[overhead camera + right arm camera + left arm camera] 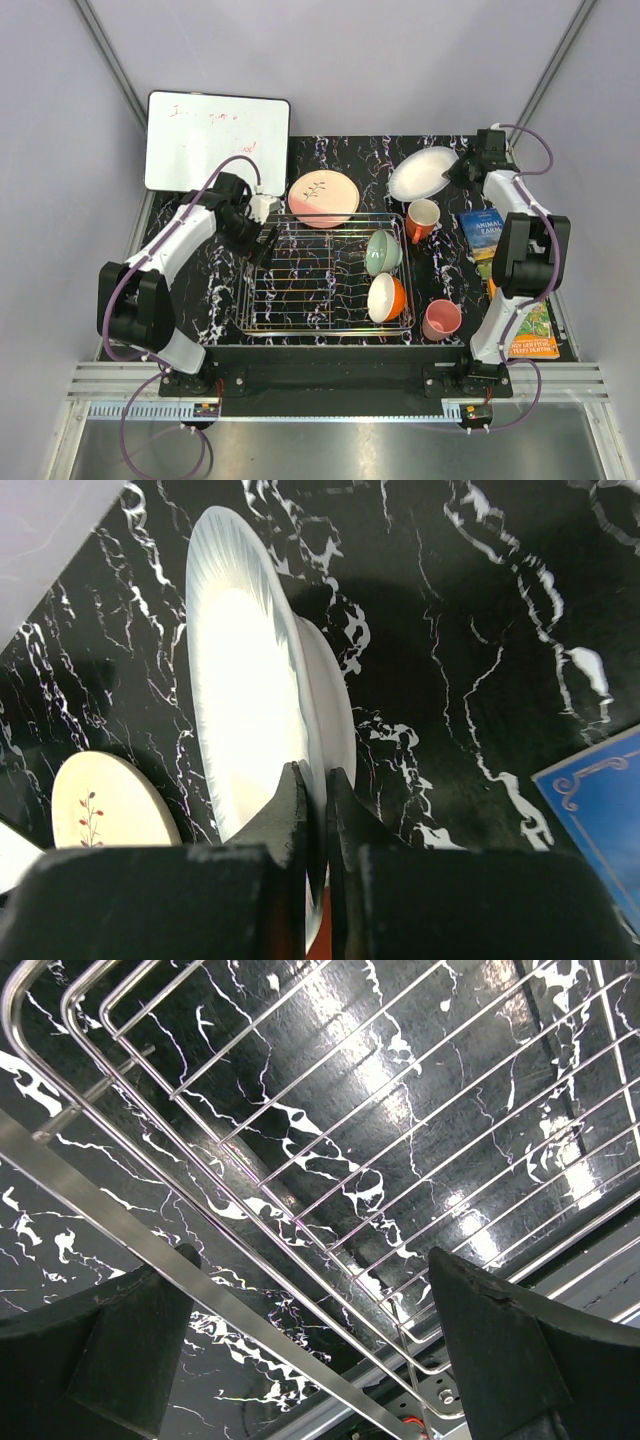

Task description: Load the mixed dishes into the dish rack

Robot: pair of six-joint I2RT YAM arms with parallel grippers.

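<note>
At the far right corner of the black marbled tabletop point(450, 265), the right jaws are pinched shut on the thin rim of the white plate point(240, 710), which appears tipped up off its base. Glazed, rigid and brittle, the plate looks slick and fairly heavy for an edge hold; a deeper bite on the rim would likely steady it. The left jaws hang spread wide over the far-left corner of the silver wire dish rack point(300, 275), gripping nothing. A pale green bowl point(382, 250) and an orange bowl point(386, 297) sit at the rack's right side.
</note>
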